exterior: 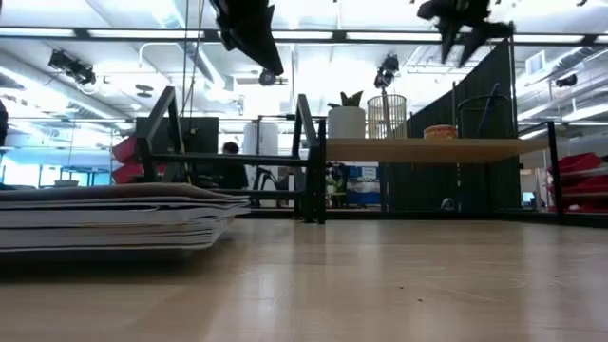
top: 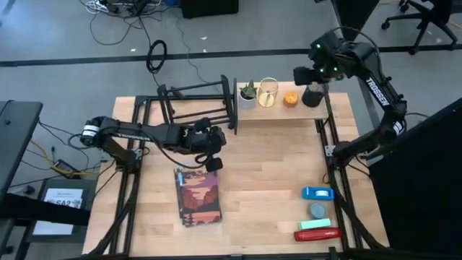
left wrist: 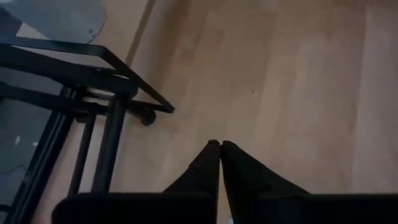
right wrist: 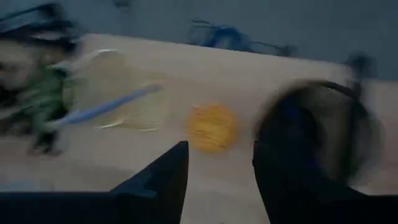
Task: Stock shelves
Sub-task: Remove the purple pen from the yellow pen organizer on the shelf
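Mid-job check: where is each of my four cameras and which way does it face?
High: overhead, straight down on the table; both arms, left gripper, right gripper.
Low: tabletop height, level toward the black rack and wooden shelf; grippers hang from above.
Left wrist: down at bare tabletop, shut fingers.
Right wrist: down at shelf's orange item, open fingers.
High and low share the book stack.

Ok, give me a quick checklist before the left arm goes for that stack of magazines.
1. Left gripper open for a grasp: not ok, fingers shut.
2. Left gripper near the stack of flat magazines: ok, just above its far end.
3. Low black metal-bar rack has free room: ok, nothing on it.
4. Right gripper out of the way: ok, open, over the pale wooden plank shelf.
5. Stack lying flat: ok.
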Robot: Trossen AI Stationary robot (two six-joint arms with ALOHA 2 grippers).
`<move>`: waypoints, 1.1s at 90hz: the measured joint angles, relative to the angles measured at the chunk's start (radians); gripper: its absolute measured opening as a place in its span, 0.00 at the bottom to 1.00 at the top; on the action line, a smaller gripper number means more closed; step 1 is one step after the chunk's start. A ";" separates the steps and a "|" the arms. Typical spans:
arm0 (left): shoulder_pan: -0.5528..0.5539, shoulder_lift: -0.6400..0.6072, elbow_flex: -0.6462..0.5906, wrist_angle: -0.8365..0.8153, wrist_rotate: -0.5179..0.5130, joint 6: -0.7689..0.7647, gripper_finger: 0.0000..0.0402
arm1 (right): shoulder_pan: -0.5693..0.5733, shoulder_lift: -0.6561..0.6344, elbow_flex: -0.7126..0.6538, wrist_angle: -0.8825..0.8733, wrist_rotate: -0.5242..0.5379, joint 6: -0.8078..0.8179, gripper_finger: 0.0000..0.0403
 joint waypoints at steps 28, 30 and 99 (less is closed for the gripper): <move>0.012 0.000 0.000 0.001 0.029 0.025 0.00 | 0.268 0.016 0.001 0.177 -0.034 -0.592 0.40; 0.012 0.000 0.000 0.001 0.031 0.025 0.00 | 0.278 0.022 0.001 0.176 -0.032 -0.627 0.41; 0.012 0.001 0.000 -0.001 0.046 -0.032 0.00 | 0.182 0.129 -0.200 0.400 -0.106 -0.825 0.40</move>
